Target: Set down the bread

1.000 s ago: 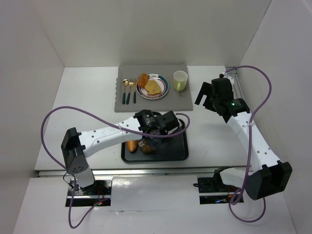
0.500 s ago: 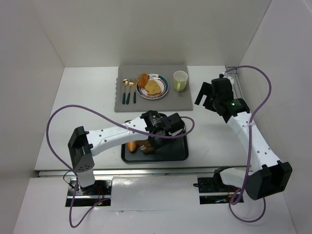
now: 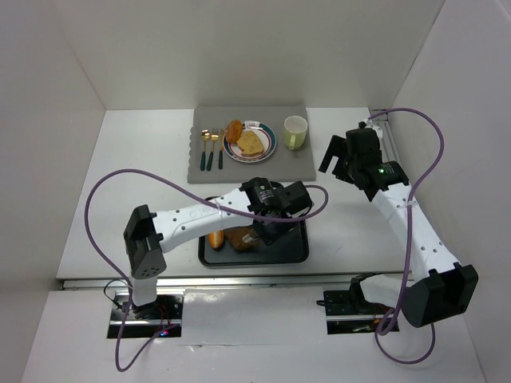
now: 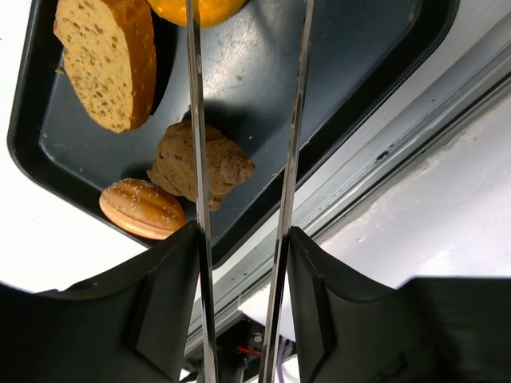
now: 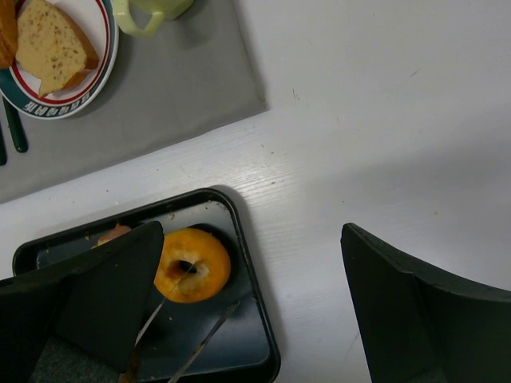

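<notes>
Item: black tray (image 3: 295, 254) at the near middle of the desk (image 3: 136, 175). It holds four pieces of bread: a ring-shaped bun (image 5: 192, 266) toward its right side, a brown lumpy roll (image 4: 227, 163), a seeded slice (image 4: 104, 64) and a sesame bun (image 4: 142, 209). Left gripper (image 4: 247, 32): low over the tray, its two thin blades apart, bare tray and part of the lumpy roll between them; their ends reach the ring-shaped bun, and one blade crosses the lumpy roll, touching or not I cannot tell. Right gripper (image 5: 255, 311): raised over the right of the desk, fingers wide apart, empty. Likely destination: the plate (image 3: 274, 140) on the grey mat (image 3: 291, 163) at the far side, already carrying a slice and a roll, a cup (image 3: 295, 132) just right of it. Step in hand, as I judge it: taking the ring-shaped bun. To do it well, set the blades either side of the ring, clear of the lumpy roll. Go down close to the tray floor and close gently, since bread squashes. Lift straight up before travelling to the plate, and keep away from the cup.
</notes>
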Controlling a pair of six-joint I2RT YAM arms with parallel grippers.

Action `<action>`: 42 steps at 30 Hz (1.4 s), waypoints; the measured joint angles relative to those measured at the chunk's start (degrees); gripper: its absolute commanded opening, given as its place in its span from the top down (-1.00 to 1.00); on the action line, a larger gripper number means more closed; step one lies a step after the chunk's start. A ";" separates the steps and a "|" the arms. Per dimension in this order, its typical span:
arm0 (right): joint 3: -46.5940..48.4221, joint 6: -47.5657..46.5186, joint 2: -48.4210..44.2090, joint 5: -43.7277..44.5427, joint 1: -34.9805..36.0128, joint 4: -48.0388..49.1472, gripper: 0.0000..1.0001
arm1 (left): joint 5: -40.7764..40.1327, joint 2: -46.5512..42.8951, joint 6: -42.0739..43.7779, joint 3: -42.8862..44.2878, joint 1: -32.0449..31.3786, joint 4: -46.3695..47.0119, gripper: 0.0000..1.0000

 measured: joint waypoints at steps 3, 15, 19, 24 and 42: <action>-0.09 0.00 0.00 0.00 0.00 0.00 -0.98 | -0.74 0.11 0.52 0.00 0.00 -1.07 -0.15; -1.11 0.00 0.02 -0.24 0.00 0.42 -0.98 | -3.67 0.74 0.87 -0.02 0.00 -2.10 -0.13; -1.11 0.00 0.02 -0.26 0.00 0.42 -0.98 | -4.70 0.85 0.87 0.02 -0.35 -2.12 -0.13; -1.11 0.00 0.02 -0.26 0.00 0.44 -0.98 | -6.19 1.36 1.42 1.51 -1.01 -2.32 -0.21; -1.70 0.00 0.02 -0.33 0.00 0.50 -0.98 | -7.41 2.60 2.27 1.70 -1.18 -2.78 0.54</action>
